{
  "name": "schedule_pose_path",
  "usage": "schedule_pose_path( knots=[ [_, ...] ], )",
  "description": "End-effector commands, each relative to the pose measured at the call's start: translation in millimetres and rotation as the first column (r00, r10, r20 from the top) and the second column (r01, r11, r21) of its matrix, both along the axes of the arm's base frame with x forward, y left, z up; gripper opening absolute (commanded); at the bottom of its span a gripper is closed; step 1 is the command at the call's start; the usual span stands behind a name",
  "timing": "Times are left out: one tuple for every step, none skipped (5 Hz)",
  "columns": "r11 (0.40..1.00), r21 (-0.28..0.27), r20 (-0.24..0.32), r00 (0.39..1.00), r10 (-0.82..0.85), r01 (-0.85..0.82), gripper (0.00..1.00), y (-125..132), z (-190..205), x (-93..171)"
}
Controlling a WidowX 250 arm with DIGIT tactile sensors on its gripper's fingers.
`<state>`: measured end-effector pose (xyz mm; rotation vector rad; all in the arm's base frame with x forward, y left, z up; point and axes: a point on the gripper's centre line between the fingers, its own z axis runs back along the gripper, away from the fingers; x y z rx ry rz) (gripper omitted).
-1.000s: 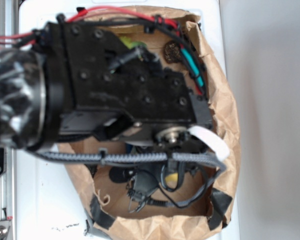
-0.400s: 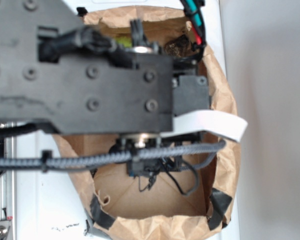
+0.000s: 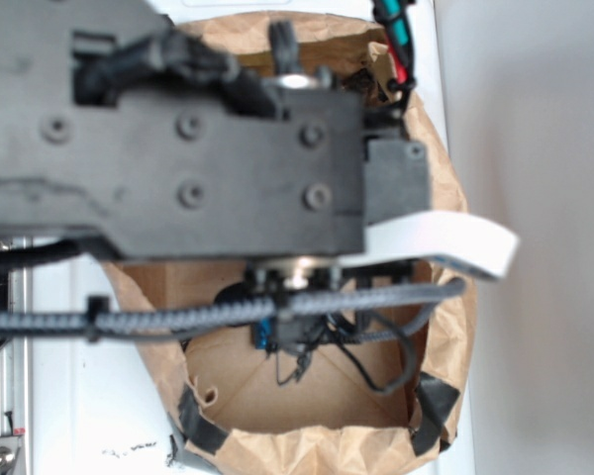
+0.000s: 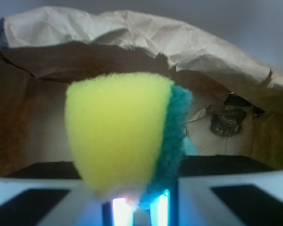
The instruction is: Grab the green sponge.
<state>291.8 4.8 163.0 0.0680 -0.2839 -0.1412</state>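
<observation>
In the wrist view the green sponge [image 4: 125, 132], yellow with a dark green scouring layer on its right side, fills the middle of the frame and is squeezed narrow at its lower end. My gripper [image 4: 134, 200] is shut on that lower end, a finger on each side. The sponge hangs lifted in front of the brown paper bag's wall [image 4: 132, 33]. In the exterior view the arm's black body hides the sponge and the gripper.
A crumpled brown paper bag [image 3: 445, 297] with black tape at its corners lies open on the white table [image 3: 79, 396]. A dark round lump [image 4: 228, 121] rests inside the bag at the right. Cables hang from the arm over the bag's floor [image 3: 297, 396].
The arm has risen toward the camera and shifted right, now covering most of the bag. The yellow patch seen under the arm a second ago no longer shows in the exterior view.
</observation>
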Motion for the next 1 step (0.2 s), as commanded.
schedule_pose_path(
  knots=[
    [1.000,-0.017,0.087,0.996,-0.024,0.026,0.00,-15.2,24.9,-0.2]
  ],
)
